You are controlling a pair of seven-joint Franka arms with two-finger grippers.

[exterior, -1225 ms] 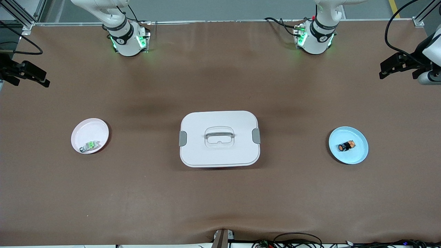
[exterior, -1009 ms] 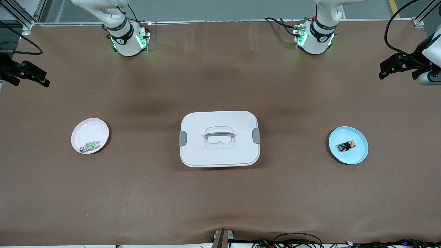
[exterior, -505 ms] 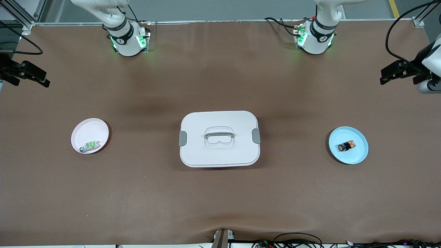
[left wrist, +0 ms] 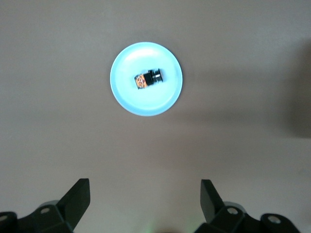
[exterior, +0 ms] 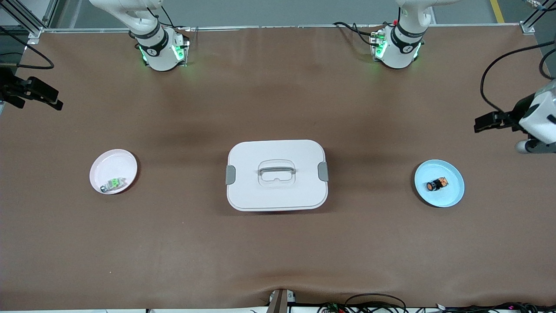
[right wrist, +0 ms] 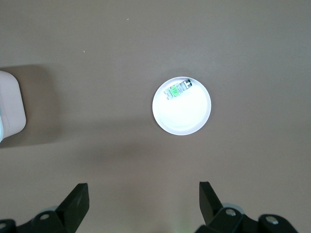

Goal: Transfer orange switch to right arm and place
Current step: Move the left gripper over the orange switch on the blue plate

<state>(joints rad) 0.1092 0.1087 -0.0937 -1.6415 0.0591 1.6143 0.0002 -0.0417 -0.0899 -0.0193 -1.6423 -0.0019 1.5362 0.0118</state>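
The orange switch lies on its side on a light blue plate toward the left arm's end of the table. The left wrist view shows the switch and the plate well away from my fingers. My left gripper hangs open and empty over bare table by that end's edge, apart from the plate. My right gripper waits open and empty over the right arm's end of the table. Both wrist views show wide-apart fingers, left gripper and right gripper, with only table between them.
A pale pink plate toward the right arm's end holds a small grey-and-clear part with a green mark, also shown in the right wrist view as plate and part. A white lidded box with a handle sits mid-table.
My left gripper has come down and closer to the blue plate, staying open. The right arm, the switch and the plates have not moved.
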